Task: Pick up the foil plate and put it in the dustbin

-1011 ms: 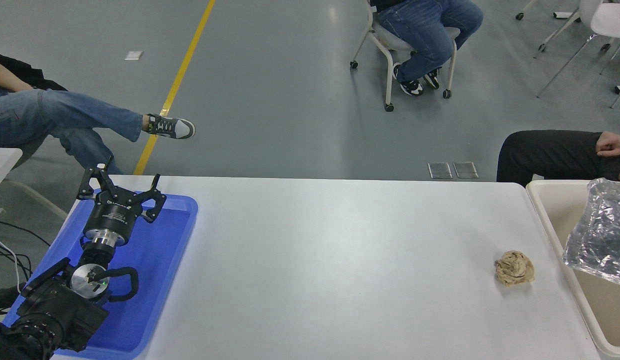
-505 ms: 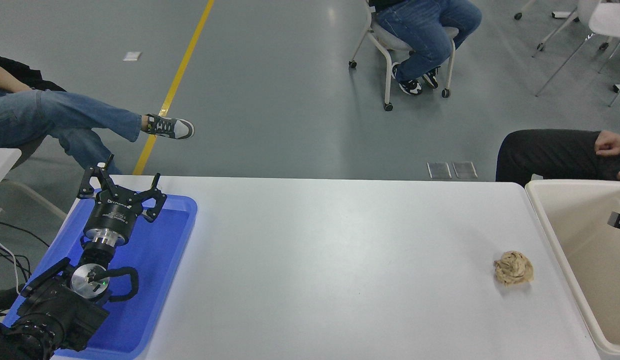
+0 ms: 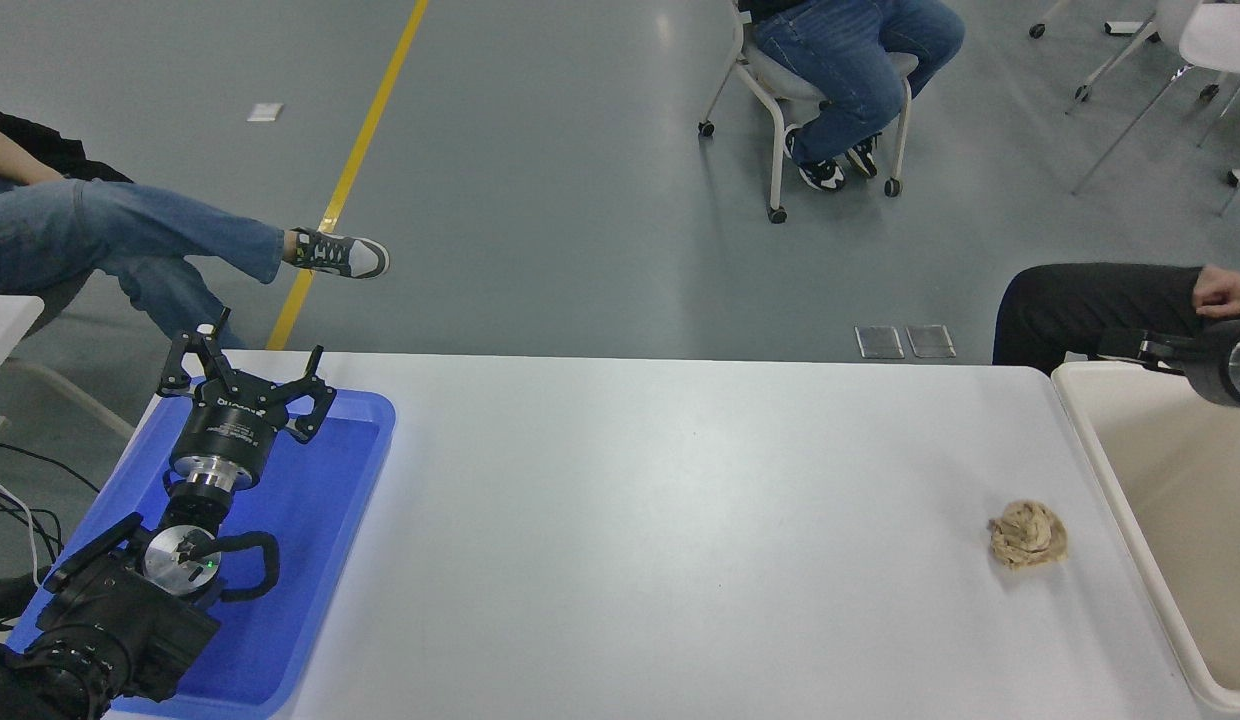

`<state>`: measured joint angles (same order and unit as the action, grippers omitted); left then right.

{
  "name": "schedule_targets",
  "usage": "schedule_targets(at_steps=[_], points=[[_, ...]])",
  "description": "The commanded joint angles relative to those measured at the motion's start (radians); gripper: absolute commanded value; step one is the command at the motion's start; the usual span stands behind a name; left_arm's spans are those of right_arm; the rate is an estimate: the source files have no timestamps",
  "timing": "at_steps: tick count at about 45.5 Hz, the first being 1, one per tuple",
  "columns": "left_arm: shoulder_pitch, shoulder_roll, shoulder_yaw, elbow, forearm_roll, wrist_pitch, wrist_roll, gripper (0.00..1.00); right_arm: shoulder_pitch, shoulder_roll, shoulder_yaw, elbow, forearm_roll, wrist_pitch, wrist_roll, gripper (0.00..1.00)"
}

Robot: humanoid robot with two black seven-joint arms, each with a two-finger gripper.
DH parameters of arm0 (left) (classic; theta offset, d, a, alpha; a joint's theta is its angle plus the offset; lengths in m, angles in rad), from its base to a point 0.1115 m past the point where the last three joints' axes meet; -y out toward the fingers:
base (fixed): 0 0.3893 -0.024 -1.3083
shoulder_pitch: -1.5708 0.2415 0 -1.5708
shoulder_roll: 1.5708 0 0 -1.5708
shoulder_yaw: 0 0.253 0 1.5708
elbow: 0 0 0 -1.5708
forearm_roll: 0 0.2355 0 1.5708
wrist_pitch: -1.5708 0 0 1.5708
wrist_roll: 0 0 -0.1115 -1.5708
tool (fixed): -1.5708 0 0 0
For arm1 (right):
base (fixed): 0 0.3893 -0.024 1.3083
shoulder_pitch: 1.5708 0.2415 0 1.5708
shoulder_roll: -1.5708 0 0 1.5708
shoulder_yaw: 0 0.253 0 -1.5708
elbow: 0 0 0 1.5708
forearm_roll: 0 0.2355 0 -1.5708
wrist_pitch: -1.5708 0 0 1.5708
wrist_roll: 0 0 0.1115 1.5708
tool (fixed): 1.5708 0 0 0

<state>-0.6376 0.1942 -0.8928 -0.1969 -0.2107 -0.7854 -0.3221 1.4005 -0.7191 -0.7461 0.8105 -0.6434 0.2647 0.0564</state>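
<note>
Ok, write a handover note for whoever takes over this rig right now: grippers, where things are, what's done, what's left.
Left gripper: open, parked over the blue tray at the table's lower left.
Right gripper: only partly in view at the right edge, above the dustbin's far rim; whether it is open or shut can't be told.
Foil plate: not in view. It is not on the table, and the visible part of the dustbin shows none.
Paper ball: on the table beside the dustbin.
Left: check that the plate is in the dustbin.

I see a smooth matt white table, glossy blue plastic tray, smooth cream plastic dustbin, crumpled tan paper ball, matt black left gripper with a shiny metal wrist ring.
</note>
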Motion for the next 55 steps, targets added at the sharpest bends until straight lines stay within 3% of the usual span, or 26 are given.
schedule_targets(at_steps=[1,12,27,55], points=[[-0.001,0.001,0.0,-0.001,0.001,0.0,0.0,1.0,0.222,-0.02,-0.159,0.255,0.008,0.096,-0.001,1.0],[-0.001,-0.001,0.0,-0.001,0.001,0.0,0.0,1.0,0.432,0.092,-0.268,0.407,0.025,0.192,0.0,1.0],[0.001,0.001,0.0,-0.001,-0.001,0.0,0.0,1.0,0.595,0.308,-0.317,0.535,0.249,0.275,-0.001,1.0],[0.001,0.002,0.0,-0.001,-0.001,0.0,0.0,1.0,0.701,0.489,-0.433,0.605,0.364,0.357,0.0,1.0]])
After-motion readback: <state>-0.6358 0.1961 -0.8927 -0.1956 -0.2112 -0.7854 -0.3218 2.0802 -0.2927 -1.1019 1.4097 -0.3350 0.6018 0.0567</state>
